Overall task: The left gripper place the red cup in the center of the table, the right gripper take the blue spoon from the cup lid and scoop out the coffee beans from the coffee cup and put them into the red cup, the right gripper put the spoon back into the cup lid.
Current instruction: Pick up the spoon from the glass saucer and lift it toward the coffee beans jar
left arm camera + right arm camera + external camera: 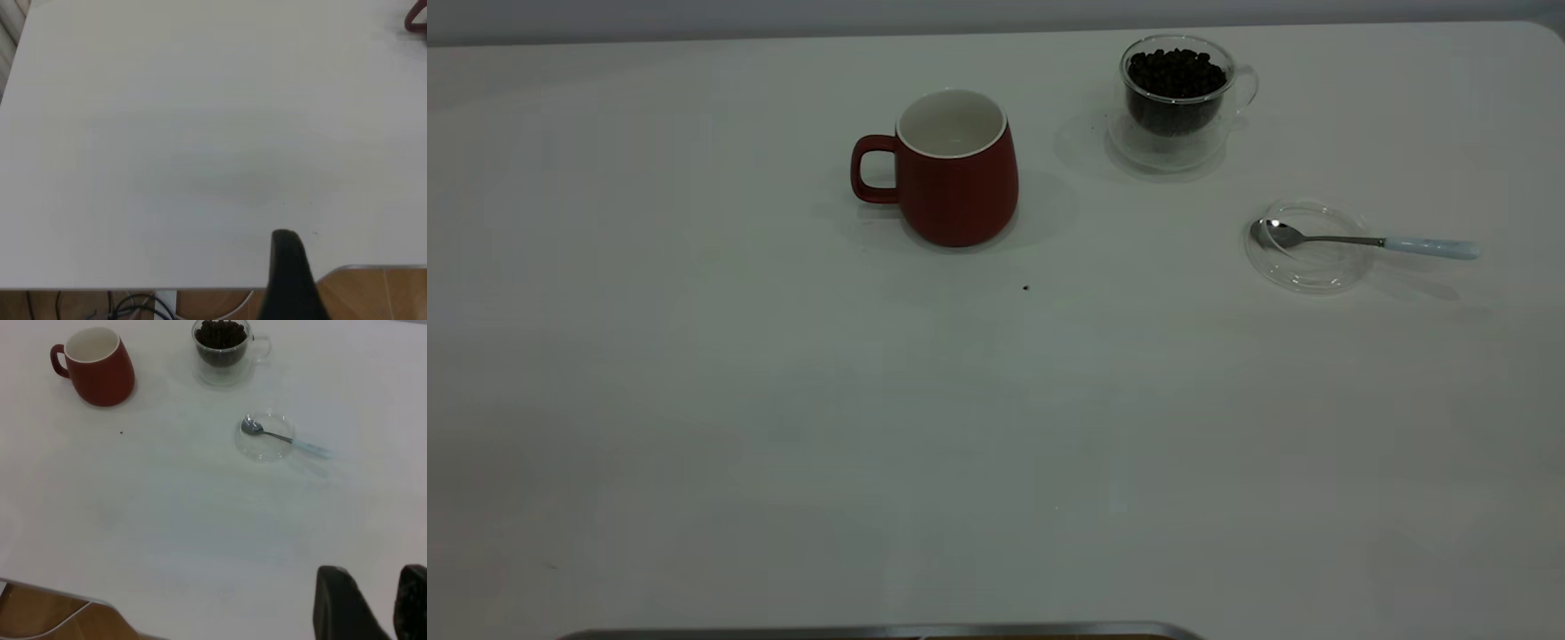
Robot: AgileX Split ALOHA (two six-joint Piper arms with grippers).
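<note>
Right now your red cup [957,169] stands upright on the table [783,427], handle turned away from the coffee cup [1178,98] of coffee beans [1176,73] beside it. Nearer than that glass cup, the blue spoon [1369,240] rests across the cup lid [1309,247]. Your right gripper [375,603] hangs well back from the lid, fingers [340,600] parted, holding nothing. Only one finger of the left gripper [288,277] shows, but it is open.

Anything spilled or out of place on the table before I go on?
One small dark speck lies on the bare table, apart from the red cup on its near side; it may be a stray coffee bean, but it's too small to tell. The coffee cup stands upright, and the blue spoon rests on the cup lid.
</note>
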